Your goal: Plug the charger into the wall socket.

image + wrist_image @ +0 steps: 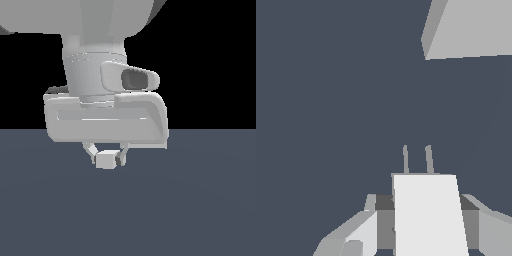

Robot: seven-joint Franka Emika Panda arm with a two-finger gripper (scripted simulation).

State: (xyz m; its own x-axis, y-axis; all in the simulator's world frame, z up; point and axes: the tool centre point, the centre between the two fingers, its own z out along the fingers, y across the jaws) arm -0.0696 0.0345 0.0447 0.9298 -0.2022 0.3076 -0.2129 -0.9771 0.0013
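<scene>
Grey charger (106,160): we see gripper (106,158) fingers pinching it, prongs toward wall socket (471,30).
Wall socket: well apart from charger.

Lighting: even, diffuse, moderate in brightness; no single source is shown. Exterior view: a pure black band is seen across the upper half behind the arm, a flat slate-blue floor (200,210) below. No cast shadows are seen on the floor. Shading is limited to darker undersides and recesses. Glare: none; the charger (428,215) is rendered near-white in the wrist view. Sharpness: edges are slightly soft and jagged, low resolution throughout. No edge distortion or depth blur is observed.
</scene>
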